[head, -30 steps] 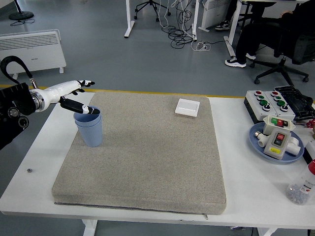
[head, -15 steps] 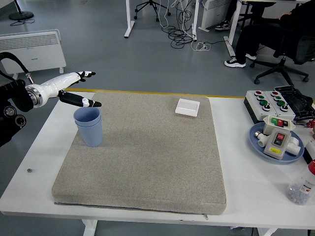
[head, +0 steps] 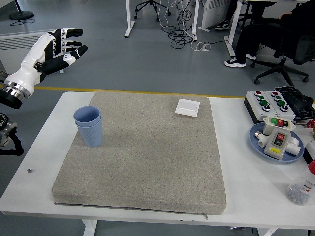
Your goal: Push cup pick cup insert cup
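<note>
Two blue cups [head: 89,126] stand nested, one inside the other, upright on the left part of the grey mat [head: 147,157]. My left hand [head: 58,49] is raised high above and to the left of the cups, well clear of them, its white and black fingers spread and holding nothing. The right arm does not show.
A small white square box [head: 187,106] lies at the mat's far edge. At the right stand a button box [head: 275,101], a blue plate [head: 256,137] with switch parts and a clear jar [head: 301,189]. A seated person's legs show at the top right.
My left hand has drawn back from the top cup's rim and lifted up and to the left. The nested cups have stayed in place.
</note>
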